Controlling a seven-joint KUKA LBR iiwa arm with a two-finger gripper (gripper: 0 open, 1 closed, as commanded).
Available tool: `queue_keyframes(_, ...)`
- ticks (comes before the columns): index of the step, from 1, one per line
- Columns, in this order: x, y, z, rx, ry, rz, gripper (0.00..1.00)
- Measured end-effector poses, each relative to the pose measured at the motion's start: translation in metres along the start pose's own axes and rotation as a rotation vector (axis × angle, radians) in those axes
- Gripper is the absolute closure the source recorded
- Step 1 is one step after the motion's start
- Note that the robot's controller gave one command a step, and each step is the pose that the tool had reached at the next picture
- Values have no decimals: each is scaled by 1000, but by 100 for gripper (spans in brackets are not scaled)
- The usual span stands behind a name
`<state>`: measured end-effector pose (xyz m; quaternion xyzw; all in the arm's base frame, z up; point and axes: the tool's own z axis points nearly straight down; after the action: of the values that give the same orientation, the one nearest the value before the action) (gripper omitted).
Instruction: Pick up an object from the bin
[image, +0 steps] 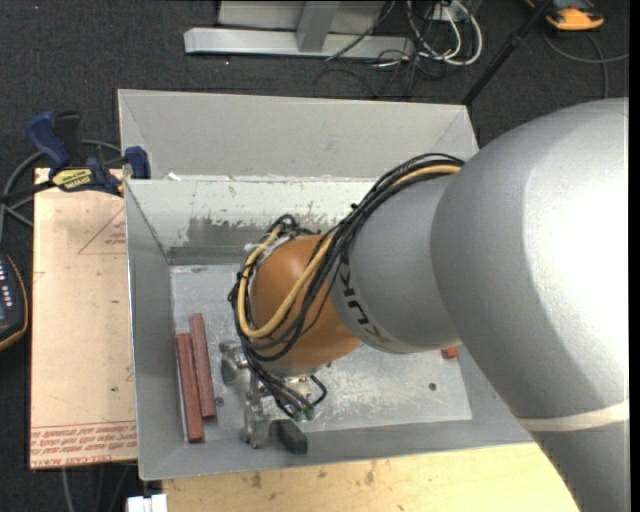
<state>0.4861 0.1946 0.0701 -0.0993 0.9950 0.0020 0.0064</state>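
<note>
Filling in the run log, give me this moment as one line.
arm: reaching into bin | gripper: low, near front wall | nearest: small dark object beside it; two reddish-brown bars toward view's left | held: unclear

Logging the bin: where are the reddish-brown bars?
In the camera view, the reddish-brown bars lie side by side near the bin's left wall, just left of the pincer.

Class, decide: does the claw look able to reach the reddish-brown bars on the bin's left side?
Probably yes: the claw is close beside the reddish-brown bars, with bare bin floor between and nothing on them.
</note>
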Motion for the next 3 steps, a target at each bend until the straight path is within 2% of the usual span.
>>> queue_keyframes(1, -93, 4, -47, 0, 0, -74, 0)
queue_keyframes(2, 2, -5, -15, 0, 8, -205, 0)
queue_keyframes(3, 3, -130, 0, 4, 14, -145, 0)
